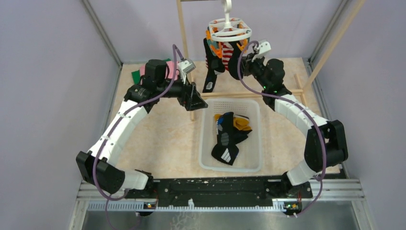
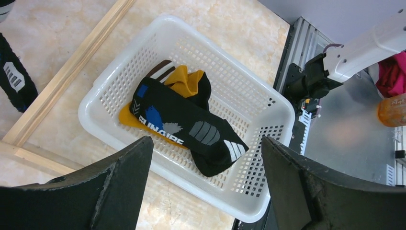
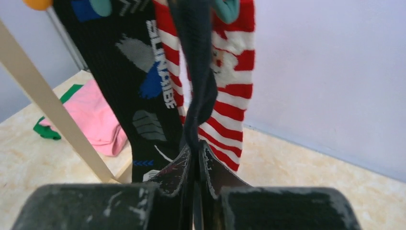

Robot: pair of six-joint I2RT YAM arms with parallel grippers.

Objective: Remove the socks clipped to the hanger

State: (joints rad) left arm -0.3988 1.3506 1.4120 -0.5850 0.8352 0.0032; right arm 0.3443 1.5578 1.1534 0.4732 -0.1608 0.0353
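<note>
Right wrist close-up, partway done: clamps right end effector (image 3: 196, 154) shut on a dark sock (image 3: 194, 72) hanging from the hanger (image 1: 230, 29), holds left end effector (image 2: 206, 160) wide above the basket (image 2: 268, 110) of freed socks (image 2: 191, 127), leaves Santa sock (image 3: 234, 91) and black patterned sock (image 3: 139, 81) clipped.

Lighting's flat and bright, soft overhead stuff, so the white plastic mesh basket (image 1: 204, 143) only throws a faint shadow on the marbled beige tabletop (image 1: 163, 143). Left wrist view is crisp apart from the black fingers (image 2: 110, 191) of the left gripper (image 2: 206, 141) up close. In the right wrist view the red-and-white striped sock (image 3: 234, 96) is soft, and the folded pink cloth (image 3: 95, 120) behind is mushier.
</note>
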